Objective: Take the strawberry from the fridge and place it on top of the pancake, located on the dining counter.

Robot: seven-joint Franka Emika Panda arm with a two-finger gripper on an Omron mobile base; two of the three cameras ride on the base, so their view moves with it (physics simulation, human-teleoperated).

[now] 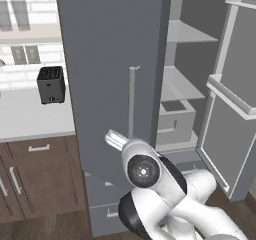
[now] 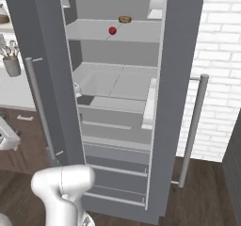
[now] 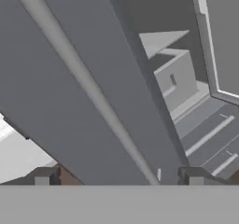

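The strawberry is a tiny red fruit on an upper shelf inside the grey fridge, whose right door stands open. The left door carries a long silver handle. My gripper is open, its two dark fingertips set wide apart. It hangs close in front of the left door, and the handle bar runs diagonally down between the tips without touching either. The pancake and the dining counter are out of view.
A flat round brown food item lies behind the strawberry on the same shelf. Pale shelves and drawers sit lower in the fridge. Left of it, a black toaster stands on the grey counter over brown cabinets.
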